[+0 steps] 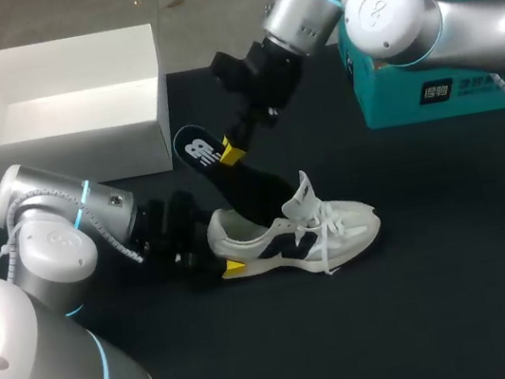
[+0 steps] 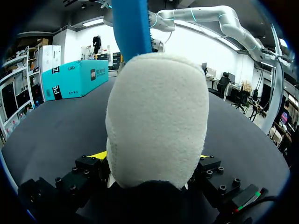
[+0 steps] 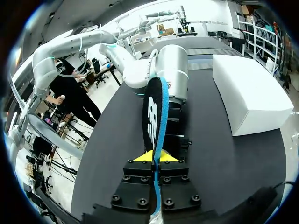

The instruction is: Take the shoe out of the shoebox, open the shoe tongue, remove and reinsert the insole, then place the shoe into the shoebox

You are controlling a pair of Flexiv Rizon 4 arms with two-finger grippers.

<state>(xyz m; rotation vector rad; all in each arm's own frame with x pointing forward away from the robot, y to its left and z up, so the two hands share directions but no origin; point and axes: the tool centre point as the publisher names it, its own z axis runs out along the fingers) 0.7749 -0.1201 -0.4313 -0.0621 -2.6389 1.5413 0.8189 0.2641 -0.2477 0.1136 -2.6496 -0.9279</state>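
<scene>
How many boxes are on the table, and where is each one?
2. The white shoebox stands open at the table's far left. The teal box stands at its far right, partly covered from the head view. No other box shows.

Black matte table [image 1: 445,313], evenly lit; teal box [image 1: 392,98] resting near far right edge

Heel of the shoe [image 2: 159,116] looks fuzzy, rough off-white suede. The insole [image 3: 152,112] is smooth black cloth over blue foam; box [image 1: 63,147] is matt white card.
</scene>
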